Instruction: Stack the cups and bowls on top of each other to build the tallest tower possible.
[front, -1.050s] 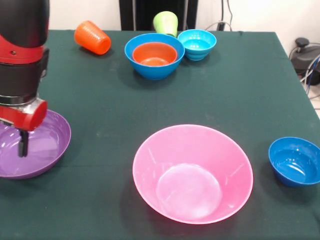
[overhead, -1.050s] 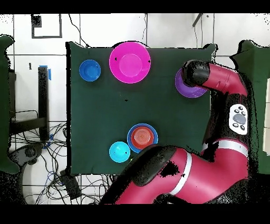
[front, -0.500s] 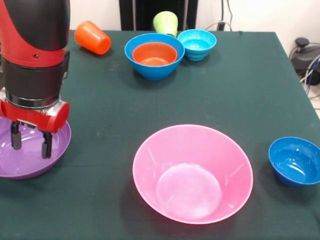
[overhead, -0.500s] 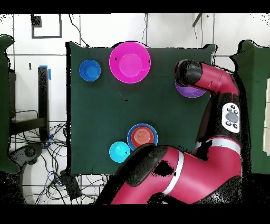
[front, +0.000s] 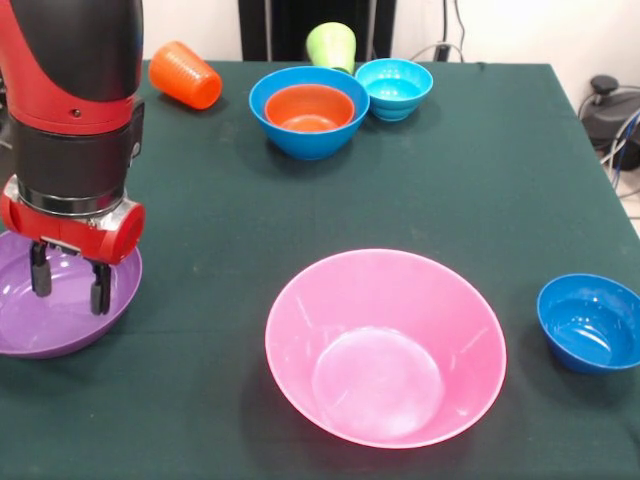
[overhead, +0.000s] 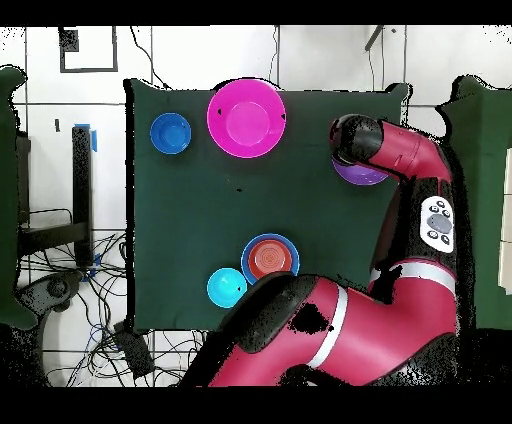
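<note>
With its fingers spread apart, the gripper (front: 70, 285) should settle squarely astride the shallow glossy purple plastic bowl's (front: 40, 325) right rim before closing.

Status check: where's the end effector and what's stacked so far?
End effector open, fingers above purple bowl, gripping nothing. Only stack: orange bowl nested in blue bowl. Pink bowl empty; path clear.
</note>
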